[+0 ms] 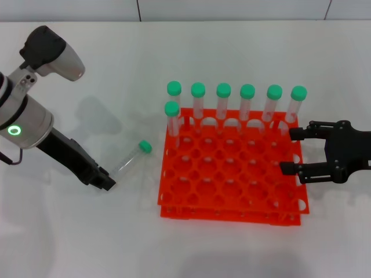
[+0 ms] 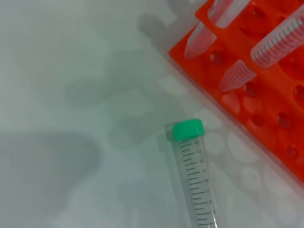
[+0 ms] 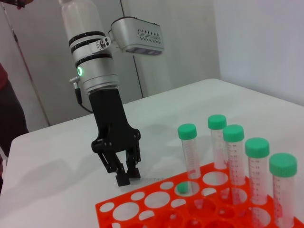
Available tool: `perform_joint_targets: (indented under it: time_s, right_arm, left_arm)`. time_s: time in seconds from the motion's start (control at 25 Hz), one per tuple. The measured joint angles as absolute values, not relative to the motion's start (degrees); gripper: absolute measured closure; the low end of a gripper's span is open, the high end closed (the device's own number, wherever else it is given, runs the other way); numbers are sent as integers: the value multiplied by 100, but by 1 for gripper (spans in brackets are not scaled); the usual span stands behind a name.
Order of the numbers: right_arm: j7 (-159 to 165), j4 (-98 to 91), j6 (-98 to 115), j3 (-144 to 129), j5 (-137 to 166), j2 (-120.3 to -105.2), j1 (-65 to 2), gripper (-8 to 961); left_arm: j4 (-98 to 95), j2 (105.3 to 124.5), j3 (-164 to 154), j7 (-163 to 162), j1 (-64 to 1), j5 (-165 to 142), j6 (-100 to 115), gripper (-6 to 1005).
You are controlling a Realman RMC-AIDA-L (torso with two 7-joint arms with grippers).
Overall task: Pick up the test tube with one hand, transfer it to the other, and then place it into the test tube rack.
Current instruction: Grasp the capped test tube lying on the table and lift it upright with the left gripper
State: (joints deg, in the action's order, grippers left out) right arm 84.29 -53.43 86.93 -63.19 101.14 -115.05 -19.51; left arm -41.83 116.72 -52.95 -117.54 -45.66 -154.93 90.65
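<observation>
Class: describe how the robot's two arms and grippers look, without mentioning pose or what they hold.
The left gripper is black and two-fingered, on a silver cylindrical wrist with a green-lit ring, black bands, a thin black cable and a grey-and-black camera housing. The right gripper is all black, with two straight fingers.

Green-capped clear test tube (image 1: 131, 158) (black graduations), orange-red test tube rack (image 1: 232, 202).

You're looking at a lab bench setup: a plain white table (image 1: 232, 46), an orange test tube rack (image 1: 232, 174) holding green-capped graduated tubes (image 1: 247, 107), and bare white walls (image 3: 256, 42).
</observation>
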Motion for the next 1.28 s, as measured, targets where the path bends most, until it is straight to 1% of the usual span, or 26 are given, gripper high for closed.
perform_joint_targets:
  time_s: [0.96, 1.16, 1.28]
  right_arm:
    - [8429, -5344, 8695, -6319, 10098, -11504, -1942, 141]
    - [8428, -5344, 8692, -6319, 10098, -11505, -1942, 141]
    - [8421, -5344, 8686, -6319, 10099, -11504, -1939, 141]
  left_arm:
    - [-4139, 11665, -5291, -11783, -4539, -15451, 9026, 748]
    - [-4139, 11656, -5289, -11785, -4536, -15446, 9026, 817]
    - [-4139, 11647, -5269, -11780, -4533, -15405, 9025, 817]
